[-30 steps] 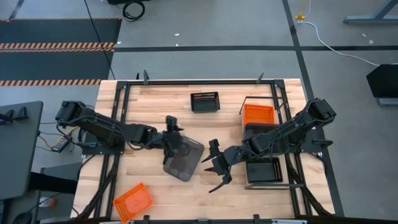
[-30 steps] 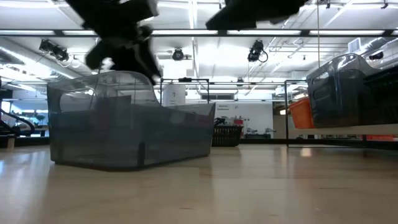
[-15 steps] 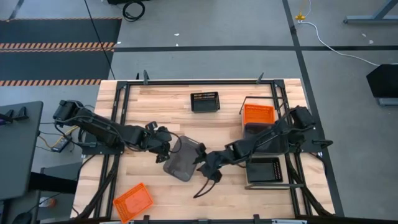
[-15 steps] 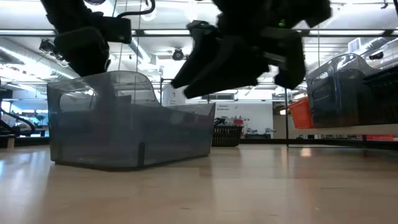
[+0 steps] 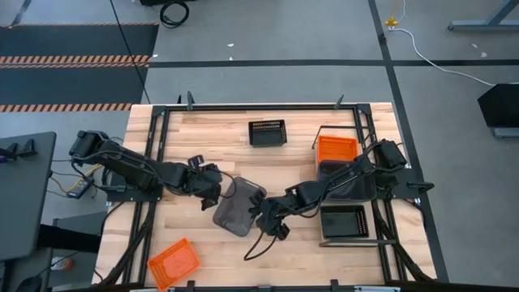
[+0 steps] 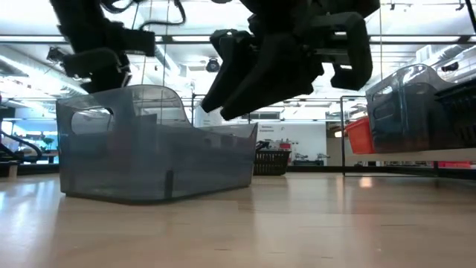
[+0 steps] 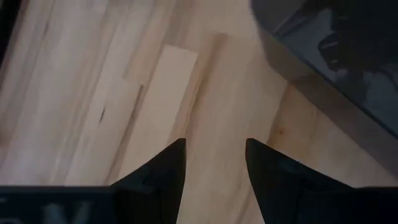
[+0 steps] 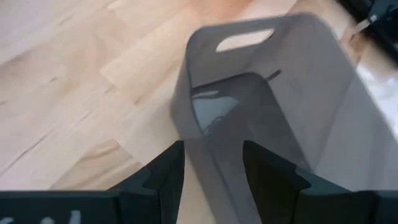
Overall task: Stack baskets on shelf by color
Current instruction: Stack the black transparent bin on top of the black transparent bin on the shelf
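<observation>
A see-through grey basket (image 5: 238, 205) stands on its bottom at the table's middle, big in the low view (image 6: 156, 160). My left gripper (image 5: 212, 193) hangs open just left of it, over bare wood (image 7: 214, 142); the basket's corner (image 7: 323, 56) shows beyond it. My right gripper (image 5: 261, 215) is open at the basket's right near side. In its wrist view (image 8: 212, 144) its fingers stand on either side of one basket wall (image 8: 205, 143). The shelf (image 5: 323, 240) at the right carries an orange (image 5: 336, 149), a grey (image 5: 345, 180) and a black basket (image 5: 345, 221).
A black slatted basket (image 5: 267, 132) sits toward the table's far edge. An orange basket (image 5: 173, 261) lies at the near left corner. Dark frame rails (image 5: 158, 154) run along both table sides. Bare wood lies between the grey basket and the near edge.
My left gripper has drawn away from above the grey basket toward the table's left and dropped lower beside it. My right gripper has moved a little left and down at the basket's right near side. The basket has stayed where it was.
</observation>
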